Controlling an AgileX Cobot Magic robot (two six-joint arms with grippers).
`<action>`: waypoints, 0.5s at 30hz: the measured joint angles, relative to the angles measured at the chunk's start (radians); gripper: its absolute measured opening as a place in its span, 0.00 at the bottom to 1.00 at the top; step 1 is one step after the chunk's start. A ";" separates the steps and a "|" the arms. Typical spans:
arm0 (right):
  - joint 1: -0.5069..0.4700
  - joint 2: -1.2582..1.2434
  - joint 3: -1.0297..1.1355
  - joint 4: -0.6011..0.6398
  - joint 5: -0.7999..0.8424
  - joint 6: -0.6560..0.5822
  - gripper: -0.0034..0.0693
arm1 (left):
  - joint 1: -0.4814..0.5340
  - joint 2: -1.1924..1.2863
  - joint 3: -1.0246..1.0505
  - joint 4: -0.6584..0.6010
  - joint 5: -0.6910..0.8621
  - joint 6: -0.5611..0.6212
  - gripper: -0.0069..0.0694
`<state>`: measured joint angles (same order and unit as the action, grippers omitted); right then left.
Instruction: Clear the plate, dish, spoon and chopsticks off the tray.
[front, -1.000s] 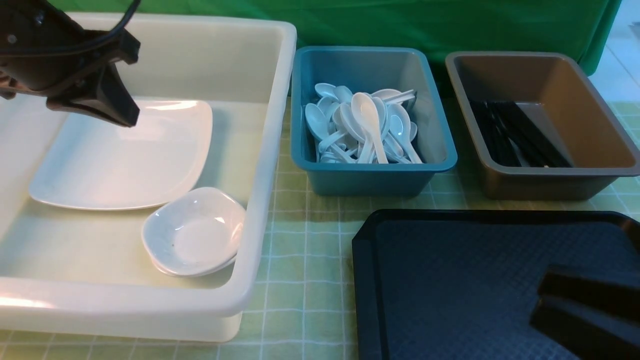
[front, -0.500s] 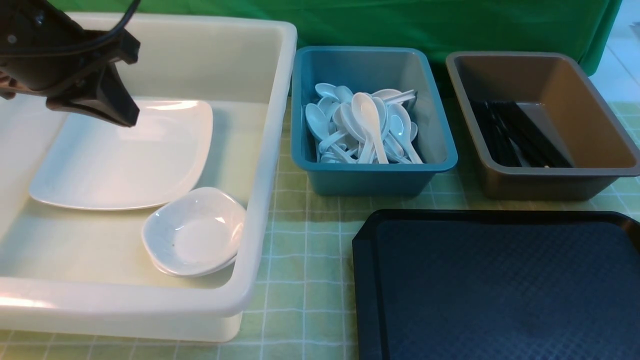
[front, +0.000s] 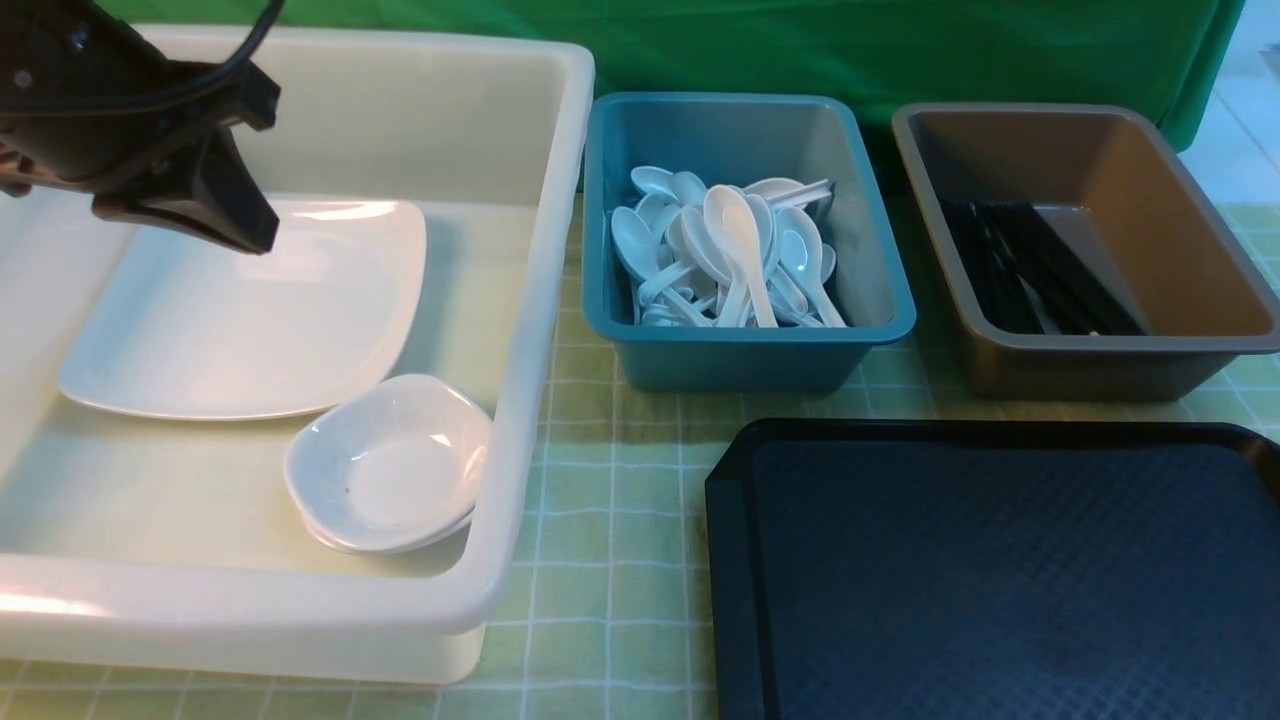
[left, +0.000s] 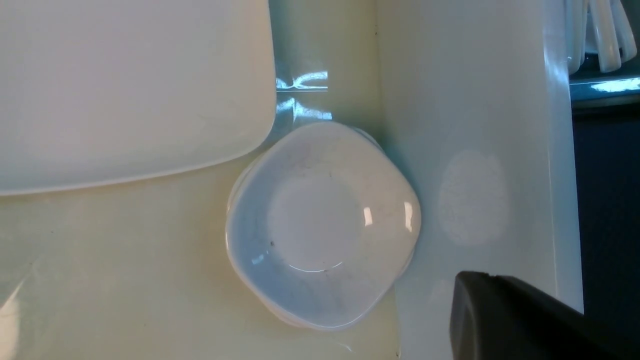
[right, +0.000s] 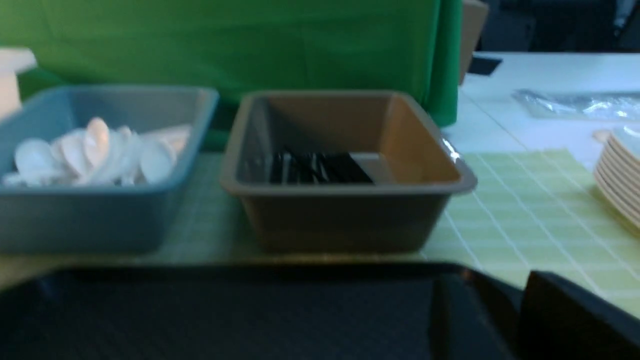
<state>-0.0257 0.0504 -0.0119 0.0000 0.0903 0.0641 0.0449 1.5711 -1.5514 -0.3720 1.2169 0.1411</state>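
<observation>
The dark tray (front: 1000, 580) lies bare at the front right, and it also shows in the right wrist view (right: 225, 315). The large white plate (front: 240, 310) and a small white dish (front: 390, 465) lie in the white tub (front: 540, 300). White spoons (front: 735, 255) fill the blue bin. Black chopsticks (front: 1030, 265) lie in the brown tub. My left gripper (front: 258, 238) hangs shut and empty above the plate's far edge. In the left wrist view one of its fingers (left: 510, 320) shows beside the dish (left: 320, 225). My right gripper is out of the front view. Both of its fingers (right: 575, 320) show, by the tray's corner.
The blue bin (front: 745, 360) and the brown tub (front: 1090, 365) stand side by side behind the tray on the green checked cloth (front: 610, 480). A green backdrop closes the far side. A stack of pale plates (right: 620, 170) sits off to the right.
My right gripper was over the tray's front right corner one second ago and has drawn back out of the front view. My left gripper has not moved.
</observation>
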 joint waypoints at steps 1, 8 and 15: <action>-0.001 -0.012 0.011 0.000 0.005 0.000 0.32 | 0.000 0.000 0.000 0.001 0.000 0.004 0.07; -0.005 -0.047 0.017 -0.016 0.113 0.000 0.34 | 0.000 -0.009 0.000 0.001 0.000 0.013 0.07; -0.001 -0.048 0.017 -0.018 0.130 0.000 0.36 | 0.000 -0.108 0.001 0.001 0.001 0.014 0.07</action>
<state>-0.0271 0.0023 0.0053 -0.0183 0.2198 0.0641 0.0449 1.4631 -1.5506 -0.3711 1.2181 0.1555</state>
